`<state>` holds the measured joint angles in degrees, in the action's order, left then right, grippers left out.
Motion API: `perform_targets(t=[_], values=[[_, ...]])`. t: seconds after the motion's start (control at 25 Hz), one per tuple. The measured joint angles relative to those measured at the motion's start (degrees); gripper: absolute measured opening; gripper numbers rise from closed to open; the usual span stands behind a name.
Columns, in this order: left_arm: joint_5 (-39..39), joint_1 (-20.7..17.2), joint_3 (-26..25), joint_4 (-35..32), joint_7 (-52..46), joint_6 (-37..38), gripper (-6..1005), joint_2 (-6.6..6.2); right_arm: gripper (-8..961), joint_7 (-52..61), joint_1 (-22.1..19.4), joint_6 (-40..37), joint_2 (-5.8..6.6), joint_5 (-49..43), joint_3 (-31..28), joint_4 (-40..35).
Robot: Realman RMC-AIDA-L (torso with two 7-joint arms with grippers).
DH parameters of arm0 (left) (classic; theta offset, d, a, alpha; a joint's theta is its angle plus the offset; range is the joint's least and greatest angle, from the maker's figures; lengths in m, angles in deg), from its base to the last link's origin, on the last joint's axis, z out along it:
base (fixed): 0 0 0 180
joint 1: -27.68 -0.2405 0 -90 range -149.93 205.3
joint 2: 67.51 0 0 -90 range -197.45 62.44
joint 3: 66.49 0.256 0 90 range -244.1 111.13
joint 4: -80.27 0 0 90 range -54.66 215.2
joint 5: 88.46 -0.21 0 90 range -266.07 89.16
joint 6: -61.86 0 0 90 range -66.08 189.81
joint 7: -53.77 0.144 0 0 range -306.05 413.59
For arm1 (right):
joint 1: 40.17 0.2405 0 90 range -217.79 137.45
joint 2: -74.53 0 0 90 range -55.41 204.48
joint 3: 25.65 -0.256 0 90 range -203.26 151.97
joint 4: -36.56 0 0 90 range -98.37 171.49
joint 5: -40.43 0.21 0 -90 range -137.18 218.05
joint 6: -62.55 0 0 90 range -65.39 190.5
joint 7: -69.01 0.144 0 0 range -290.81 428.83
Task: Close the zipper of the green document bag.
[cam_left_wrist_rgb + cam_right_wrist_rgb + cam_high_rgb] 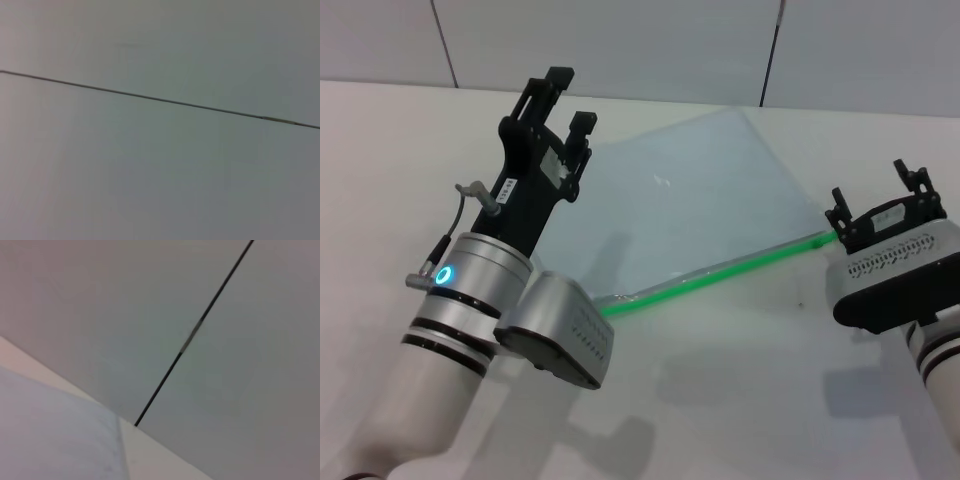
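The left claw (570, 98) hangs above the white desk (740, 380) with its two black fingers spread apart and nothing between them, raised over the near-left part of the green document bag (690, 210). The bag lies flat on the desk, spreading from beneath that claw across to the right claw. Its zipper (720, 272), a bright green strip, runs along the bag's near long edge from below the left wrist to a point just beside the right claw (880, 195). The right claw, fingers apart and empty, sits at the zipper's right end; contact cannot be judged. Both wrist views show grey wall panels (160, 165), the right one also some of the desk and bag.
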<state>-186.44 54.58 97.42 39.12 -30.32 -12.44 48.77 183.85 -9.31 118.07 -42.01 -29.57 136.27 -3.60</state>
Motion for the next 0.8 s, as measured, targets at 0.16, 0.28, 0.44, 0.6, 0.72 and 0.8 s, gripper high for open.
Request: perform_targets(t=[0.16, 0.28, 0.44, 0.6, 0.72, 0.8], values=[[0.1, 0.0, 0.0, 0.1, -1.4, -0.7, 621, 0.0, 774, 0.4, 0.0, 0.7, 0.03, 0.0, -0.4, -1.1], [0.3, 0.0, -0.1, 0.2, -3.0, -0.8, 619, 0.0, 774, 2.2, 0.1, 1.7, 0.09, 0.0, -0.4, -1.8], [0.9, -0.1, -0.3, 0.3, -7.2, -1.3, 617, 0.0, 773, 6.8, 0.7, 1.8, 0.18, 0.0, -0.5, -2.5], [2.3, -0.4, -0.7, 0.4, -12.8, -2.3, 614, 0.05, 773, 10.1, 1.0, 1.8, 0.31, 0.0, -0.5, -3.2], [5.0, -0.4, -0.7, 0.5, -18.9, -3.7, 609, 0.08, 773, 12.8, 1.2, 1.8, 0.35, 0.0, -0.6, -3.2], [6.6, -0.4, -0.7, 0.5, -22.2, -4.5, 602, 0.08, 773, 15.3, 1.3, 1.8, 0.35, 0.0, -0.6, -3.2]])
